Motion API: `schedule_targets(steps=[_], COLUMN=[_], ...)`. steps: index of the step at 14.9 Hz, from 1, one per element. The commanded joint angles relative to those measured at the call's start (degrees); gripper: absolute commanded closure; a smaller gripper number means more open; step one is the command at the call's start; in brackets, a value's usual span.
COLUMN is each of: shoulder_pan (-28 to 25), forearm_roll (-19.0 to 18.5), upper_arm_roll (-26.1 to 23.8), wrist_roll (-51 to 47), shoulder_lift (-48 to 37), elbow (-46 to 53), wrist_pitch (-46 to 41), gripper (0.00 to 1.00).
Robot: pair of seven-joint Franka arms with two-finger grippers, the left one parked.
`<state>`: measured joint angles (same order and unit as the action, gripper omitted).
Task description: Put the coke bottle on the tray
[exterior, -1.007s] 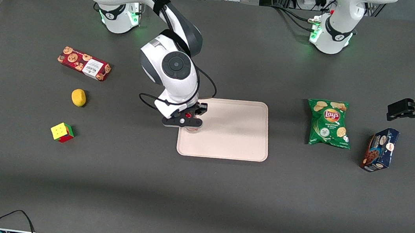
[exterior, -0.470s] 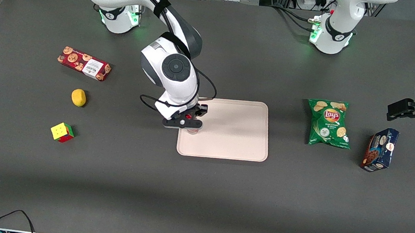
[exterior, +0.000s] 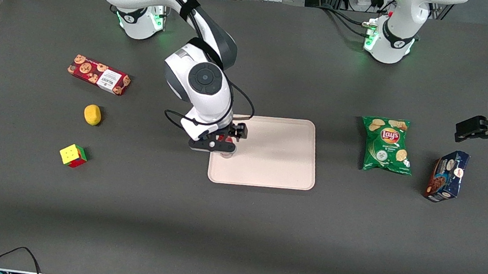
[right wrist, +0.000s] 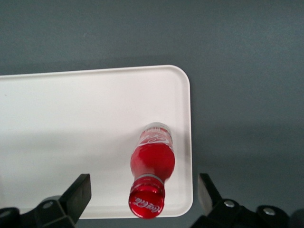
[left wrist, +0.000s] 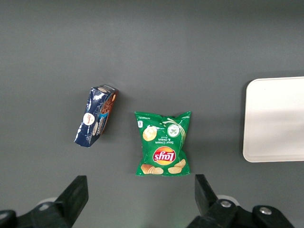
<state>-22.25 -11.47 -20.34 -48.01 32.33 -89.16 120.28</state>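
Dark grey table [exterior: 232, 228] — gripper [right wrist: 142, 202] spread wide, empty, above upright coke bottle [right wrist: 152, 166] on tray [right wrist: 71, 128].

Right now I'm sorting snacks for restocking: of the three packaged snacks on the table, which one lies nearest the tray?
The green Lay's chip bag, beside the tray toward the parked arm's end. The blue cookie box and red cookie box lie farther off. The pincer hovers open above the coke bottle.
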Motion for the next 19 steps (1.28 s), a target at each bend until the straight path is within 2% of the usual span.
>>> schedule_targets(steps=[1, 4, 7, 11, 15, 17, 19], shoulder_pan=[2.82, 7.29, 12.39, 13.46, 13.46, 13.46, 13.46], forearm_roll=[0.65, 5.05, 6.9, 12.96, 14.37, 14.46, 13.77], upper_arm_roll=[-0.66, -0.57, 1.0, 11.61, 20.86, 23.93, 24.83], wrist_roll=[-1.74, 0.36, 12.2, 23.18, 38.05, 41.49, 42.03], shoulder_lift=[-5.77, -13.05, -20.35, -27.3, -35.21, -36.89, -37.78], elbow=[-0.05, -0.05, -0.48, -1.79, -11.97, -14.54, -16.21], wrist_pitch=[-2.23, -8.46, -15.24, -21.3, -18.95, -18.94, -17.98], gripper=[0.0, 0.0, 0.0, 0.0, 0.0, 0.0, 0.0])
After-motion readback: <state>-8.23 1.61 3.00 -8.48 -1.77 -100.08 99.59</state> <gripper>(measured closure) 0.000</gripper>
